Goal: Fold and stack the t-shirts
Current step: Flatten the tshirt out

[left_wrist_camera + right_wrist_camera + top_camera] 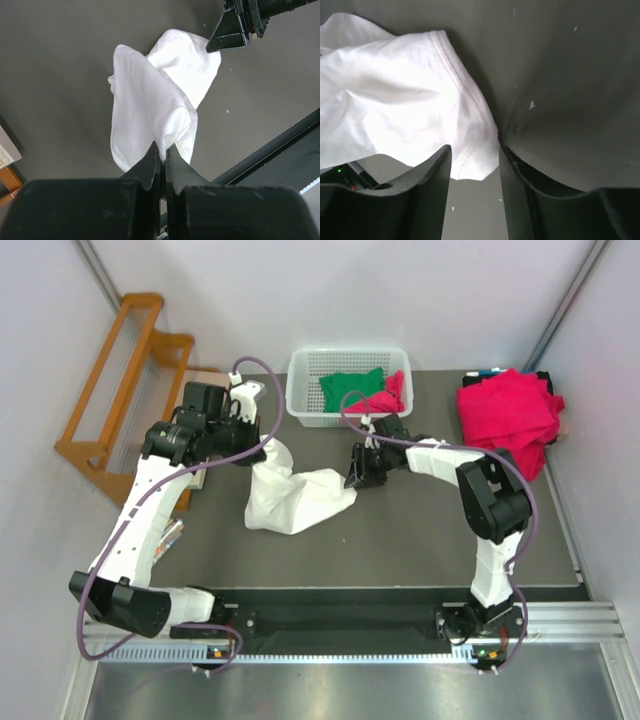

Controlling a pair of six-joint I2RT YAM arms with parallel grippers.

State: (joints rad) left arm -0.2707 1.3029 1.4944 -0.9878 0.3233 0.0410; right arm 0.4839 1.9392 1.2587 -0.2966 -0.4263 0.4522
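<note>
The white t-shirt (300, 498) lies bunched on the dark table, with one end pulled up. My left gripper (264, 436) is shut on that raised end; in the left wrist view the fingers (150, 165) pinch a fold of the white cloth (150, 95), which hangs down to the table. My right gripper (357, 474) is open at the shirt's right end. In the right wrist view its jaws stand apart on either side of a hemmed corner of the white shirt (410, 100). A green t-shirt (350, 387) and a crimson-pink one (393, 397) lie in the basket. Several crimson-pink shirts (505, 412) are piled at the far right.
The white lattice basket (300, 400) stands at the back middle of the table. A wooden rack (115, 390) stands on the table at the left. The table's front edge and a black rail (340, 615) run just ahead of the arm bases.
</note>
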